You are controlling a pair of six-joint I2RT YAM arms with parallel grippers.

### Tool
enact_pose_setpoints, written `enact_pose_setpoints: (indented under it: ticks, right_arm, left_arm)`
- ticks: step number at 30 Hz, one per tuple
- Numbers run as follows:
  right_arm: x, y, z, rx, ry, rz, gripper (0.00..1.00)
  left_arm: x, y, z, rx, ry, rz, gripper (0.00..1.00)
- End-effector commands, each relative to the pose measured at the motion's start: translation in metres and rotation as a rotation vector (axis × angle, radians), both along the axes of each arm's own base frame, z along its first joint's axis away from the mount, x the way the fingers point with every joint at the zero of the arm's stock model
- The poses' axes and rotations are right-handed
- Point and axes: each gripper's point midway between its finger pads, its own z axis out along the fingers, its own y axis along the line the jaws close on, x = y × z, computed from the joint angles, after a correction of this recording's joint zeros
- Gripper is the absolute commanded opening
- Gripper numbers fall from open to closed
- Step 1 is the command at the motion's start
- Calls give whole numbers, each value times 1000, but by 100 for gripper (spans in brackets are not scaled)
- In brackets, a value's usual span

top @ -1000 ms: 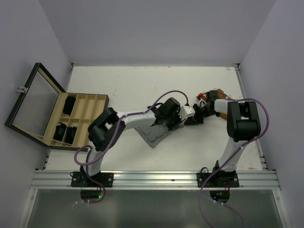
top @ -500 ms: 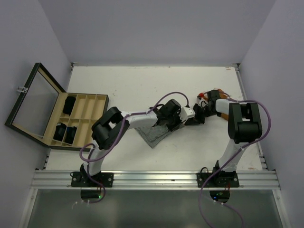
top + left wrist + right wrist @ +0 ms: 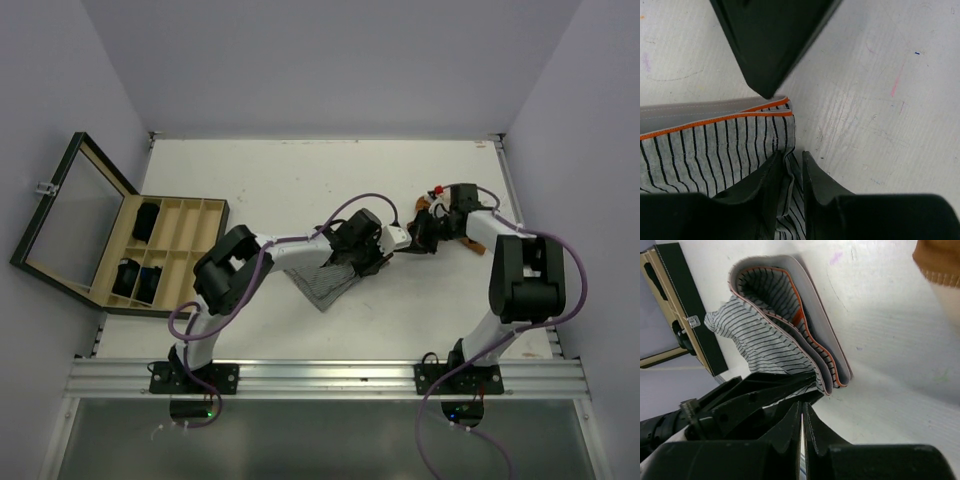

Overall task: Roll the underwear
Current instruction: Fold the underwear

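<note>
Striped cloth sits near the middle of your workspace. The grey striped underwear (image 3: 322, 283) lies on the white table (image 3: 300, 180), partly under the left arm's wrist and well to the right of the wooden box (image 3: 190, 235). From the right wrist view you see it folded over on itself in several layers. Its grey waistband (image 3: 822, 322), edged with orange piping, curves round the outside, and the loose striped body spills away towards the box.

Your left gripper (image 3: 792, 162) is down at the corner of the fold. Its fingers stand a narrow slit apart with striped cloth showing in the gap. You cannot tell from these views whether they pinch that cloth or merely straddle it.

Your right gripper (image 3: 801, 412) meets it from the opposite side. Its jaws are pressed almost together, with only a pale sliver between them, and the tips are just beside the end of the waistband. The two grippers are very near each other at that end of the cloth.

An orange-brown garment (image 3: 939, 260) lies on the table at the edge of the right wrist view, apart from the striped one. Black garments (image 3: 147, 221) sit in three of the box's left-hand compartments: one at the far side, two side by side at the near side. The glass lid (image 3: 75, 205) stands open, tilted back to the left.
</note>
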Motion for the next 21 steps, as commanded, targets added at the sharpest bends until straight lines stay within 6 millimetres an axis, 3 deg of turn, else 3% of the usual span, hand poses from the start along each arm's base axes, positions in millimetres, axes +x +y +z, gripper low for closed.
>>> enact_pose_setpoints:
  ticks: [1, 12, 19, 21]
  right_arm:
    - [-9, 15, -2, 54, 44, 6, 8]
    - [-6, 43, -16, 31, 43, 83, 8]
    - [2, 37, -59, -70, 91, 59, 6]
    - [1, 32, -73, -103, 108, 59, 6]
  left_arm:
    - [4, -5, 7, -35, -7, 7, 27]
    - [4, -3, 6, -29, -9, 8, 29]
    - [2, -3, 13, -40, -10, 2, 33]
    - [1, -2, 25, -48, -24, -6, 35]
